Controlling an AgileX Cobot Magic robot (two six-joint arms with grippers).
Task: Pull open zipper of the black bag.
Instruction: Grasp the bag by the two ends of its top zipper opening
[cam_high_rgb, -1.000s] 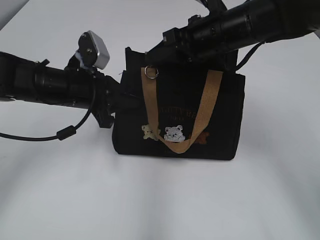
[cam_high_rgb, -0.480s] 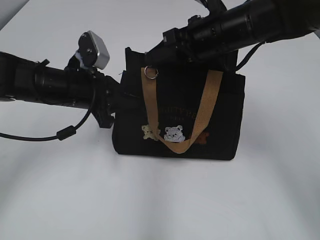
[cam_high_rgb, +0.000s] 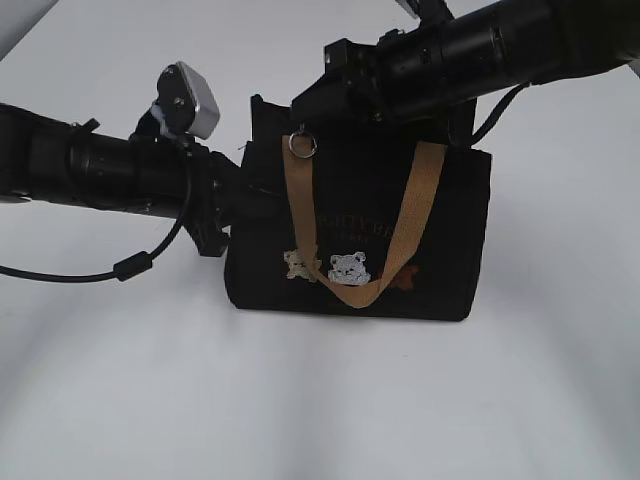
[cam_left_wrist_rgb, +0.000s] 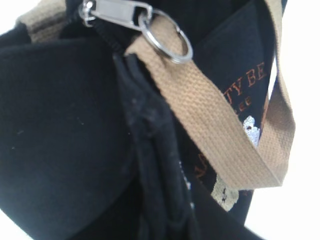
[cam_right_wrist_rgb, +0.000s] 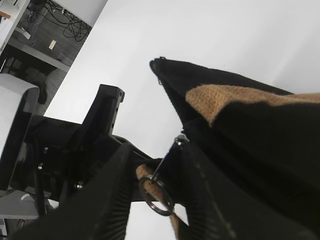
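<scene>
While the white table (cam_high_rgb: 320, 400) takes up most of the exterior view, the black bag (cam_high_rgb: 440, 250) stands upright on it at centre, front face toward the camera, with faint lettering and small bear patches (cam_high_rgb: 348, 267) low on that face. A tan webbing handle (cam_high_rgb: 400, 240) hangs down the front in a loop, its bottom just above the bag's base. From the left, the left arm (cam_high_rgb: 90, 165) reaches in level with the bag's upper half, its wrist camera (cam_high_rgb: 188, 98) standing above it; the left gripper (cam_high_rgb: 245, 190) is pressed against the bag's left end, and its jaws are narrow and pinched on the black fabric there, as the left wrist view shows dark cloth bunched close to the lens. From the upper right, the right arm (cam_high_rgb: 500, 45) lies across the top of the bag, and the right gripper (cam_right_wrist_rgb: 155, 185) sits over the top left corner. In the right wrist view its two ribbed fingers (cam_right_wrist_rgb: 107, 200) stand partly apart with the pull tab between them; whether either finger touches the tab cannot be told. The zipper (cam_left_wrist_rgb: 117, 12) is at the left end of the bag's top edge, its silver pull tab lying against the tan strap. The round silver ring (cam_high_rgb: 302, 145) hangs from the tab over the front face.
</scene>
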